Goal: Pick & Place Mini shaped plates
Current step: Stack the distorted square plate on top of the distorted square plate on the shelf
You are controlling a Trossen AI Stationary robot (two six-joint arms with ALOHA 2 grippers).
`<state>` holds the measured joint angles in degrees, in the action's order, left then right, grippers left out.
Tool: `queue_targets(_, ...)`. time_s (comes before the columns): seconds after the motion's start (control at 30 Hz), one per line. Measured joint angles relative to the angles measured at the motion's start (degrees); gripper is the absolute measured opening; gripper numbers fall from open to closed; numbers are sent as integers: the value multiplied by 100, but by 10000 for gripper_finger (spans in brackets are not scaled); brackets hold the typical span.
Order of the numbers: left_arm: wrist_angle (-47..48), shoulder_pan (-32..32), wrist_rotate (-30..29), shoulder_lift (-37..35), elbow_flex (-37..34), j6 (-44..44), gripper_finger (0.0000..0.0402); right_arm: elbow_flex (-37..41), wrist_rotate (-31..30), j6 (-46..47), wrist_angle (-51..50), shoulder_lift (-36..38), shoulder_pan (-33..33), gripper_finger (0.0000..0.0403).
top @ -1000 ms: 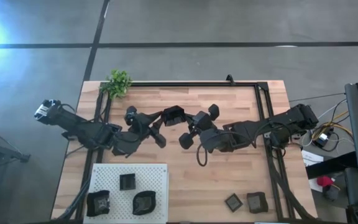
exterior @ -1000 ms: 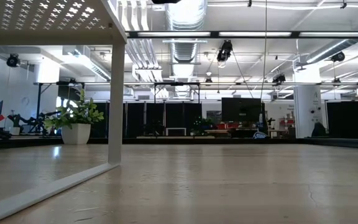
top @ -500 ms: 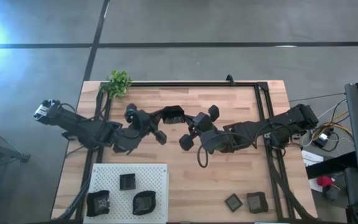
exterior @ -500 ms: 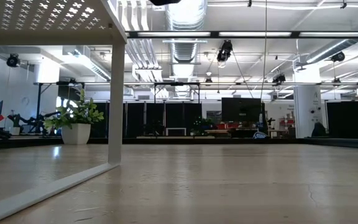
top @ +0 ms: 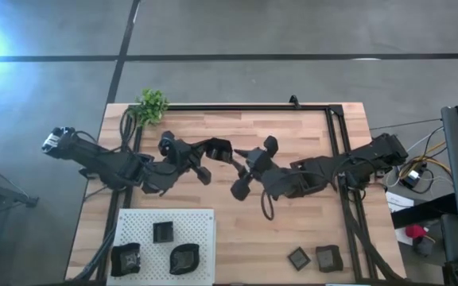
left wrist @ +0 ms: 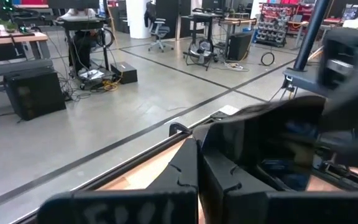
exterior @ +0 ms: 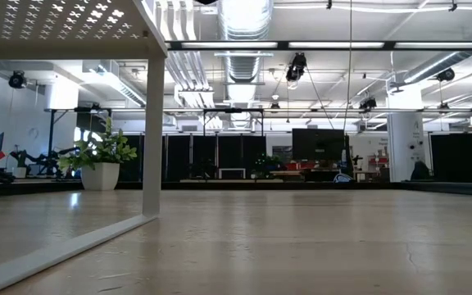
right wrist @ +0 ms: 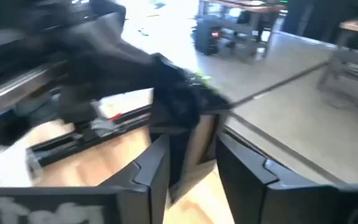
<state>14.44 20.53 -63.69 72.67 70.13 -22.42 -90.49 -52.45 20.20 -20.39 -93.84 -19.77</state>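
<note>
High view. The left gripper sits over the middle of the wooden table, its fingers closed on a dark mini plate, which hangs clear of the surface. The right gripper is just to the right of that plate, fingers spread apart and holding nothing. Both arms reach in from the table's sides and meet near its centre. A white perforated board lies at the near left corner and carries three mini plates: one square, one at its near left, and one rounded. Two more plates lie on the bare wood at the near right, one just left of the other. A small green plant stands at the far left corner.

Low view. Only the wooden surface, the underside and leg of a white perforated shelf, and the room beyond appear. Neither gripper nor any plate is visible.

Left wrist view. The fingers are pressed together, clamped on the dark plate standing on edge above the table.

Right wrist view. The fingers stand apart. The plate sits between and beyond them, blurred; contact cannot be confirmed.
</note>
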Motion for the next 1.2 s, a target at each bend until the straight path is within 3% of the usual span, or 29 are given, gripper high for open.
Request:
queue_targets(0.23,752,-19,12,-554,0,-35,0,-274,107,-375,-17,42,-276,163)
queue_targets(0.43,1893,37,1028,-1178,2,-427,0,-516,105,-765,-37,76,-486,176)
queue_targets(0.57,2958,96,2119,-1481,4,-1050,0,-693,105,-1080,-39,79,-615,178)
queue_targets(0.73,3999,105,4090,-1728,2,-1625,0,-895,103,-1262,-43,81,-673,176)
queue_targets(0.97,4310,108,6733,-1904,4,-1934,0,-950,99,-1461,-63,87,-673,178)
queue_targets(1.07,4327,198,7403,-1931,3,-2171,0,-950,97,-1462,-61,87,-673,178)
queue_targets(1.2,4546,613,7798,-1842,2,-2342,0,-950,94,-1330,-62,87,-673,178)
